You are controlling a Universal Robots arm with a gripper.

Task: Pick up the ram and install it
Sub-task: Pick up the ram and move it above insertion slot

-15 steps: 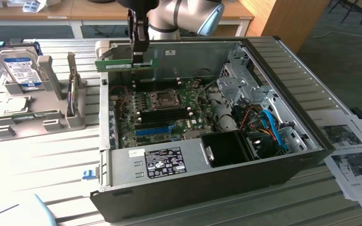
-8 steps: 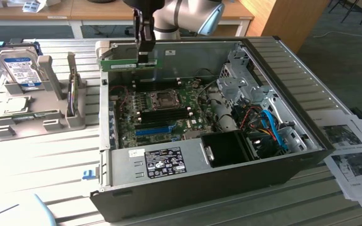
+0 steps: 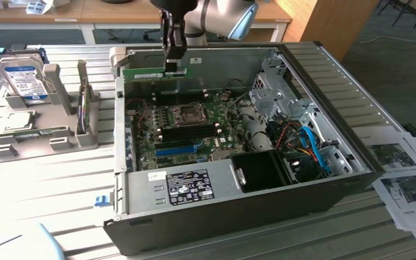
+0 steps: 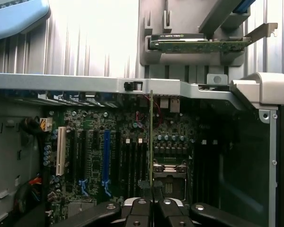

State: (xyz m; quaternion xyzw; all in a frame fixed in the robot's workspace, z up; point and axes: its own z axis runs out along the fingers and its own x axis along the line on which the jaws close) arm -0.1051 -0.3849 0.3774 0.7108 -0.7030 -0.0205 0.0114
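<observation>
The ram is a thin green stick with a white label, held level above the back of the open computer case. My gripper is shut on its right end and hangs straight down over the case. In the wrist view the ram shows edge-on as a thin vertical line running up from between my black fingertips, gripper shut on it. Below it lies the motherboard with its dark memory slots beside the CPU socket.
A grey holder tray with a hard drive and other parts stands at the exterior view's left. Printed sheets lie to the case's right. Inside the case are a power supply, a black fan shroud and blue cables.
</observation>
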